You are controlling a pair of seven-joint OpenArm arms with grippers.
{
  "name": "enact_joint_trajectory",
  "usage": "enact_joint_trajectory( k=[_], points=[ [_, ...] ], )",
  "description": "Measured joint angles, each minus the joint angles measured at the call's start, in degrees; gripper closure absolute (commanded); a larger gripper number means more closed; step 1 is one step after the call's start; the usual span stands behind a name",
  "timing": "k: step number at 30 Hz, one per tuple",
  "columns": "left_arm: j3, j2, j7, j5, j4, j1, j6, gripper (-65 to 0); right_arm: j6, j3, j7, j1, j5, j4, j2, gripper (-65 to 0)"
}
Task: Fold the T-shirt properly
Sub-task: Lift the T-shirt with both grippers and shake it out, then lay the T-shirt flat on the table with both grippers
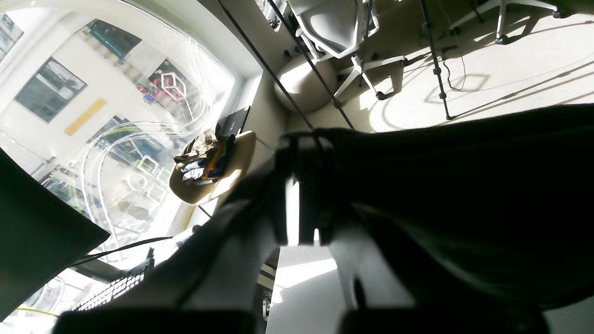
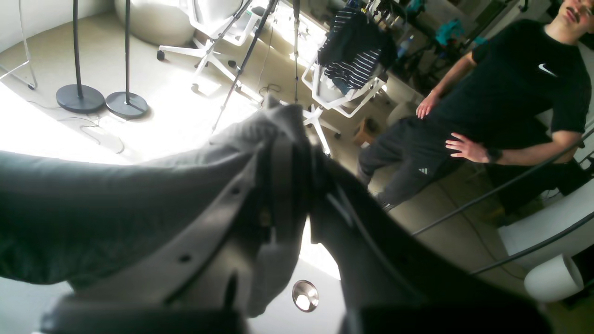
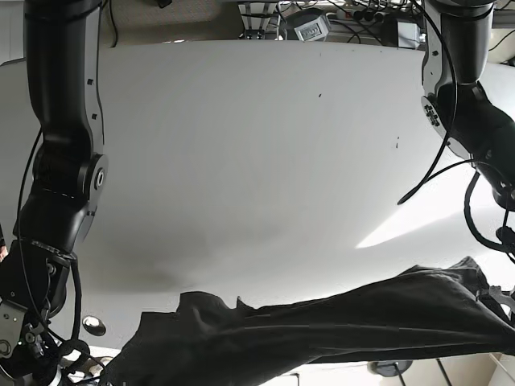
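Note:
The dark T-shirt (image 3: 322, 330) hangs stretched in a long, wrinkled band across the front of the white table (image 3: 257, 161), held up at both ends. In the left wrist view, my left gripper (image 1: 304, 139) is shut on the T-shirt (image 1: 464, 185), which drapes away to the right. My right gripper (image 2: 287, 134) pinches a bunched edge of the T-shirt (image 2: 93, 208), and the cloth spreads to the left. In the base view, the fingertips of both grippers are out of frame.
The right arm (image 3: 60, 177) and left arm (image 3: 467, 121) flank the table. A metal grommet (image 3: 93, 326) sits near the front left corner. A person in black (image 2: 501, 93), office chairs (image 2: 343, 88) and light stands (image 2: 79, 97) are on the floor beyond.

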Motion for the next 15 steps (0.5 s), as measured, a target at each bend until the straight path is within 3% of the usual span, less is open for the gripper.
enact_joint_trajectory(
  k=[4, 6, 9, 12, 15],
  points=[
    [-3.7, 0.6, 0.5, -1.2, 2.7, 9.7, -0.2, 0.0, -0.26, 0.6, -2.6, -12.7, 0.1, 9.0, 1.3, -1.9],
    [-4.3, 0.6, 1.7, -0.3, 2.7, 13.5, -0.2, 0.0, -0.17, 3.9, -2.6, -20.1, 0.3, 12.3, 0.9, -1.9],
    [-9.2, 1.5, -0.5, -1.7, 3.1, 21.7, -0.5, 0.0, -0.42, 7.5, -2.6, -30.9, 0.0, 16.6, -1.1, -1.9],
    [-17.6, 6.7, 1.1, -0.5, 2.8, 32.5, -8.4, 0.0, -0.39, 11.1, -2.6, -45.2, 0.6, 20.8, -3.1, -1.9],
    [-22.0, 9.0, 0.2, -0.8, 2.8, 39.3, -8.3, 0.0, -0.35, 15.3, -2.5, -54.7, 0.9, 22.9, -5.8, -1.9]
  ],
)
